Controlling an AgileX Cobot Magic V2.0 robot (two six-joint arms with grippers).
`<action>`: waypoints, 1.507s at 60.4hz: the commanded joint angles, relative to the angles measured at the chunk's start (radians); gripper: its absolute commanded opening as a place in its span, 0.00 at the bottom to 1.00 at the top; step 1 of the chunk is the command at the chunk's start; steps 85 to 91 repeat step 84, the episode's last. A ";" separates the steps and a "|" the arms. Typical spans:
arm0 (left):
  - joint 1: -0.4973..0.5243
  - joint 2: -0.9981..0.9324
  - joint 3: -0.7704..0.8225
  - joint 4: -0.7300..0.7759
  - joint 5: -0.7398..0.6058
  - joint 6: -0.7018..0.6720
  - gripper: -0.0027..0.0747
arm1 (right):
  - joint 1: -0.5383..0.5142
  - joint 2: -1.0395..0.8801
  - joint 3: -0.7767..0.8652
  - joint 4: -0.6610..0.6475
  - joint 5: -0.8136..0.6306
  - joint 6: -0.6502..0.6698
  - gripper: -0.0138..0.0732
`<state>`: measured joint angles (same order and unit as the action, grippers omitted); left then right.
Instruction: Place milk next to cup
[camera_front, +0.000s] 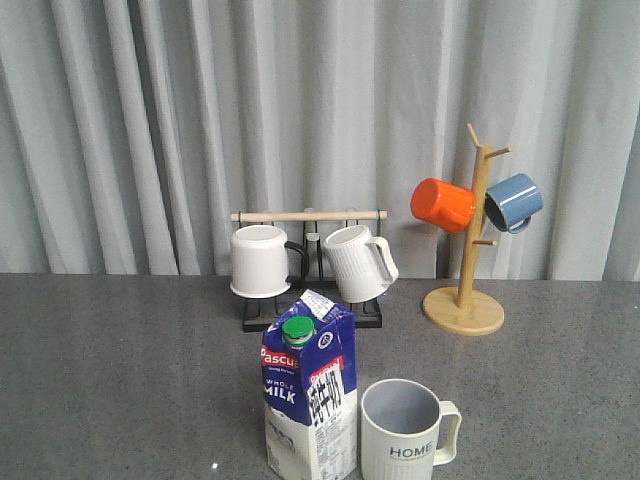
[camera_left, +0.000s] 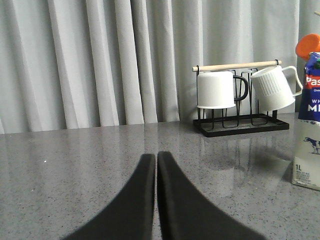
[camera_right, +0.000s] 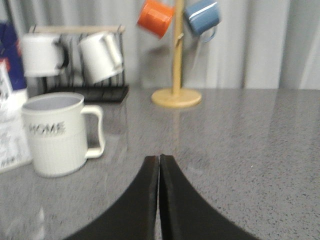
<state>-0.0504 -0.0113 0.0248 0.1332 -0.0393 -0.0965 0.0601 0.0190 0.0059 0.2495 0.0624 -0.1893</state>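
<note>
The milk (camera_front: 309, 398), a tall blue and white carton with a green cap, stands upright near the table's front edge. Right beside it, on its right, stands the cup (camera_front: 403, 431), a cream mug lettered "HOME" with its handle to the right. The left wrist view catches the milk (camera_left: 308, 125) at the frame's edge; the right wrist view shows the cup (camera_right: 56, 134) with part of the milk (camera_right: 11, 122) behind it. My left gripper (camera_left: 156, 156) is shut and holds nothing. My right gripper (camera_right: 159, 159) is likewise shut and empty. Neither gripper appears in the front view.
A black rack (camera_front: 309, 312) with two white mugs (camera_front: 260, 260) stands behind the milk. A wooden mug tree (camera_front: 465, 300) carrying an orange mug (camera_front: 443, 204) and a blue mug (camera_front: 513, 202) is at the back right. Grey curtains hang behind the table.
</note>
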 joint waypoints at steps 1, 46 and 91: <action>0.000 -0.011 0.020 -0.010 -0.074 -0.007 0.02 | -0.017 -0.041 0.034 -0.059 -0.168 0.118 0.15; 0.000 -0.012 0.020 -0.010 -0.075 -0.007 0.02 | -0.070 -0.040 0.030 -0.332 -0.171 0.375 0.15; 0.000 -0.012 0.020 -0.010 -0.075 -0.007 0.02 | -0.070 -0.040 0.030 -0.332 -0.171 0.375 0.15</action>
